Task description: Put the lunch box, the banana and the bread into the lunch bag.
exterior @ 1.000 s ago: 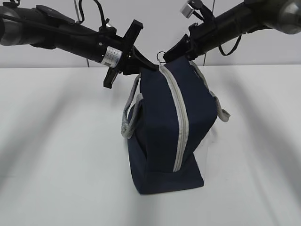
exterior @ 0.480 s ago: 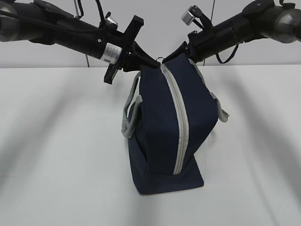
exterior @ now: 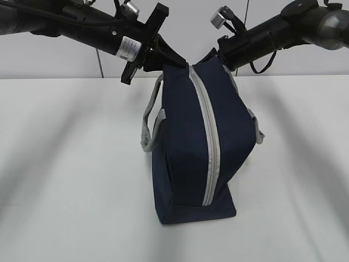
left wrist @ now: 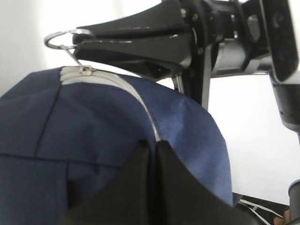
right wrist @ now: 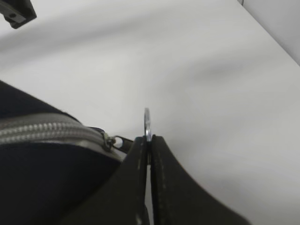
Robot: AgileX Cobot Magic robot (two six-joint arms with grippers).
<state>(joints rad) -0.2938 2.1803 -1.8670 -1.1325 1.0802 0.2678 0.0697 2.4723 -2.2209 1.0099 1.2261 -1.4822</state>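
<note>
The navy lunch bag (exterior: 185,147) stands on end on the white table, its grey zipper (exterior: 210,136) closed down the front. My left gripper (exterior: 175,61) is shut on the fabric at the bag's top; in the left wrist view its tips (left wrist: 152,144) pinch blue cloth (left wrist: 93,122) beside the zipper. From the other side my right gripper (exterior: 211,57) meets the same top corner. It (right wrist: 149,138) is shut on the metal ring pull (right wrist: 147,119), which the left wrist view also shows (left wrist: 60,36). Lunch box, banana and bread are out of view.
Grey strap handles hang at the bag's left (exterior: 148,131) and right (exterior: 257,128) sides. The white table (exterior: 65,174) spreads around the bag, with a pale wall behind. Both black arms slant down from the upper corners.
My left gripper has lifted a little, drawing the bag's top corner up so that the bag stands taller. Both grips are unchanged.
</note>
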